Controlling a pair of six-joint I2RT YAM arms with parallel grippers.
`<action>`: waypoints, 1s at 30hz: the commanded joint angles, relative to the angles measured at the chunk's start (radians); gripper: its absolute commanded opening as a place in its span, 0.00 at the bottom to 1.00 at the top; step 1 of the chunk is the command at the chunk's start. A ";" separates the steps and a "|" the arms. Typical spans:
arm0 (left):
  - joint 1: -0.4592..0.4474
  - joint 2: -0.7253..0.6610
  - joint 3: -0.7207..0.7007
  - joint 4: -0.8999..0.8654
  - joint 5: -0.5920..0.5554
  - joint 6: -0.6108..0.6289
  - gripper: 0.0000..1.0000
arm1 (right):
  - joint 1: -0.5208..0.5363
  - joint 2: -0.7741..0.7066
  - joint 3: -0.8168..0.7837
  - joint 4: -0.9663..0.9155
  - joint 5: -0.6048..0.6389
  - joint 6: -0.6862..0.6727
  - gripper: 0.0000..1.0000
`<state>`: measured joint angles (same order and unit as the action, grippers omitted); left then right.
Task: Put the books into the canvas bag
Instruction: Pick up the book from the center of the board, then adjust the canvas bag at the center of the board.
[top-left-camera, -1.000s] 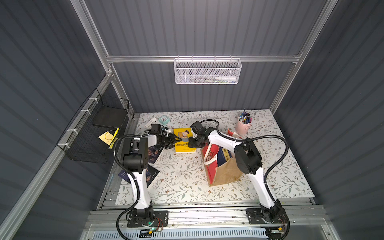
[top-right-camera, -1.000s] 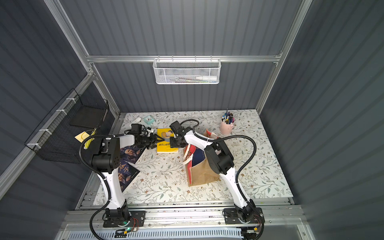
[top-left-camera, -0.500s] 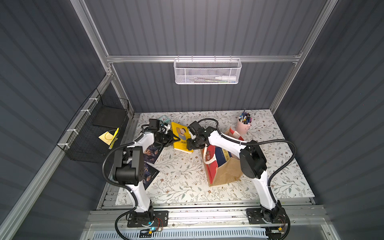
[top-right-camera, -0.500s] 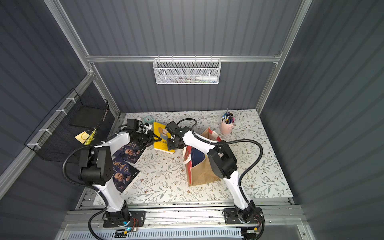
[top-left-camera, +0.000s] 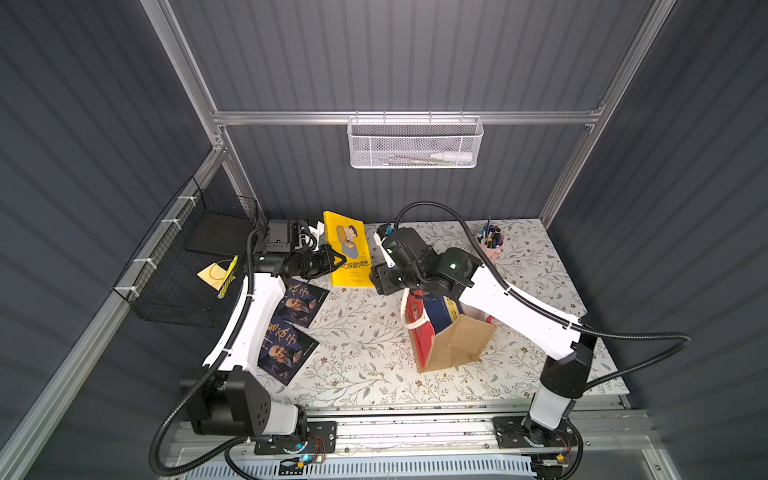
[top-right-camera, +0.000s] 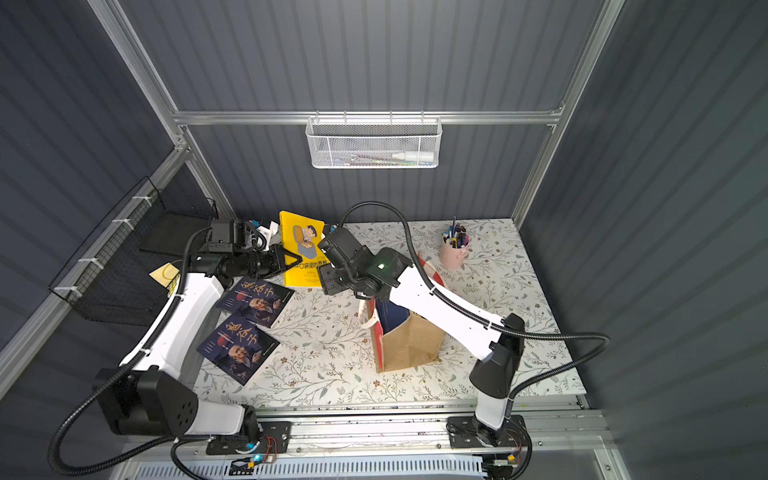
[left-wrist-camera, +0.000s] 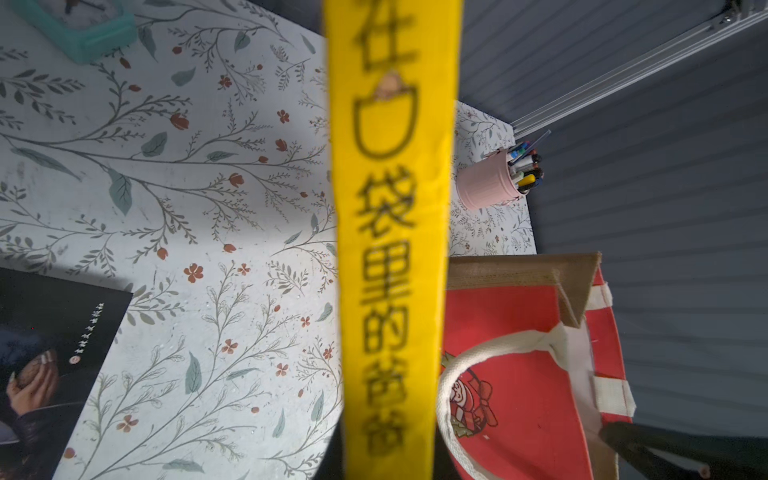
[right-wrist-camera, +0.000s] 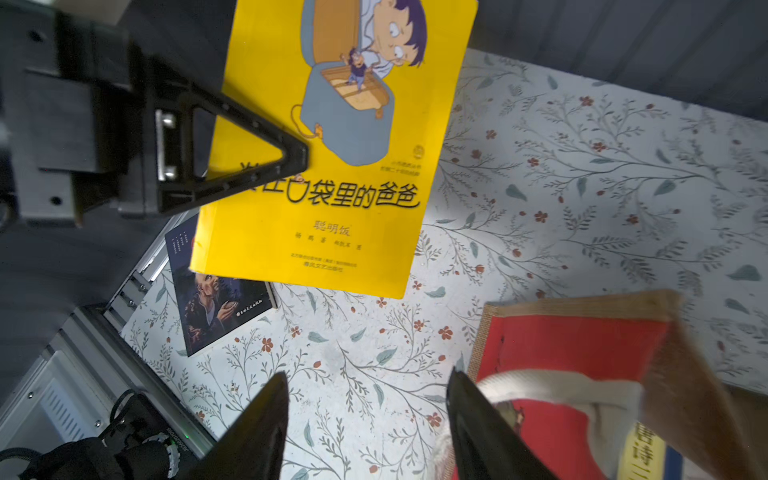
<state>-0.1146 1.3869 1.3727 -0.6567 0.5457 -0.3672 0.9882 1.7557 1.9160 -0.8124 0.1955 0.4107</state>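
Bag (top-left-camera: 457, 345) stands near, right of centre, with a blue book (top-left-camera: 436, 311) inside it. Left of it I see one navy book (top-left-camera: 284, 347) flat on the table (top-left-camera: 365, 353), and a second navy book (top-left-camera: 301, 303) just beyond. Farther back, my right gripper (right-wrist-camera: 365, 382) hangs by the bag's mouth, jaws apart and empty. The left gripper (top-left-camera: 340, 261) is clamped on the yellow book (top-left-camera: 347, 237), which is raised off the table and tilted. Pen cup (top-left-camera: 492, 248) sits far right.
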 joint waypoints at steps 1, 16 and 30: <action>-0.031 -0.071 0.032 0.083 0.042 -0.044 0.00 | 0.019 -0.069 -0.041 -0.075 0.080 -0.002 0.63; -0.316 -0.069 0.135 0.298 -0.041 -0.199 0.00 | -0.187 -0.475 -0.184 -0.401 0.201 0.021 0.72; -0.715 0.248 0.393 0.213 -0.208 -0.054 0.00 | -0.625 -0.572 -0.342 -0.506 -0.215 -0.067 0.78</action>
<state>-0.7883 1.6032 1.7061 -0.4492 0.3740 -0.4919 0.3969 1.1954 1.5940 -1.2778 0.0872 0.3824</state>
